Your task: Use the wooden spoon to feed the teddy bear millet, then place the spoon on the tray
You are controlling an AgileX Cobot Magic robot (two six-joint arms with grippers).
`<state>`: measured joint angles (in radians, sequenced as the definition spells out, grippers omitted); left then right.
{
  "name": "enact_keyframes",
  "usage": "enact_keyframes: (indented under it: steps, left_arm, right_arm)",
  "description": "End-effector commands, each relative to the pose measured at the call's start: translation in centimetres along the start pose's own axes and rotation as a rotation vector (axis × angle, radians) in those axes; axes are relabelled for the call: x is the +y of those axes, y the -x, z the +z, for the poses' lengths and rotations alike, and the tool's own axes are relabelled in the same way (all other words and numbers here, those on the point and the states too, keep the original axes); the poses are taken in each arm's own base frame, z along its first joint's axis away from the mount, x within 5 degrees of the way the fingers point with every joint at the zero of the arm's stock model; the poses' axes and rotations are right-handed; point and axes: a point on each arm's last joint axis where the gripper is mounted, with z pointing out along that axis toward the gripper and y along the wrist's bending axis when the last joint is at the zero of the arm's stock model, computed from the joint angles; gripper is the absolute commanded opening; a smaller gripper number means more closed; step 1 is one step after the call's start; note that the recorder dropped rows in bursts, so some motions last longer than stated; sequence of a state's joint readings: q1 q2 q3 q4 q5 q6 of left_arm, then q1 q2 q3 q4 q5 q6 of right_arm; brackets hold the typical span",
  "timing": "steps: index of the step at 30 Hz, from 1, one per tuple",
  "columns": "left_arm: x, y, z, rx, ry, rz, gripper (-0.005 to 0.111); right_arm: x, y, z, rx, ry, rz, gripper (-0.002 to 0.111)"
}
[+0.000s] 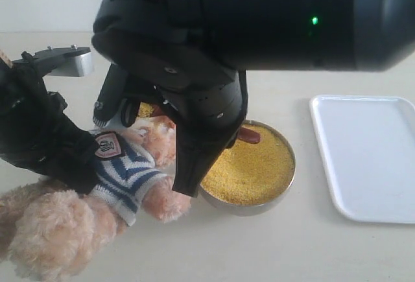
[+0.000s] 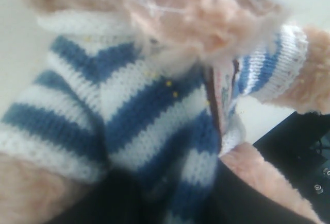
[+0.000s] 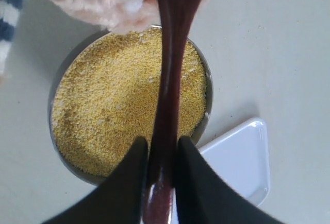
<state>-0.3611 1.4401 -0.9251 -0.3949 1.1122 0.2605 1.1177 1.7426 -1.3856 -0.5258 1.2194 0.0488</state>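
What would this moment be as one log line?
step: feeding | left gripper holds teddy bear | right gripper grips wooden spoon above millet, near bear's head | tray without spoon

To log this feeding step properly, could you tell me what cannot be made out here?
- Bowl of the wooden spoon: exterior view, hidden behind the right arm; right wrist view, cut off at the edge against fur.
- Face of the teddy bear: exterior view, behind the same arm.
- Tray: exterior view, cut by the edge.
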Motion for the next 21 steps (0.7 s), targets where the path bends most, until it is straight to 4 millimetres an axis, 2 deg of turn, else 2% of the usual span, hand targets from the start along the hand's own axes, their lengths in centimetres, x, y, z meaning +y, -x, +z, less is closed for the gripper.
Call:
enact_keyframes:
  steps: [1,9,21]
  left_arm:
    - [-0.14,0.12,-0.13,-0.007,-0.014,-0.012,0.004]
    - [-0.14,0.12,-0.13,-0.007,-0.014,-0.012,0.004]
    - [-0.1,0.21,-0.13,-0.016,-0.01,-0.012,0.004]
  right_arm:
    - [-0.12,-0.06,-0.17,-0.004,-0.017,-0.002,-0.001]
    - [0.23,0.24,0.29,0.008,-0.033,-0.025,-0.001]
    - [-0.33,0.3,0.26,0.003,-0.094,-0.025,-0.001]
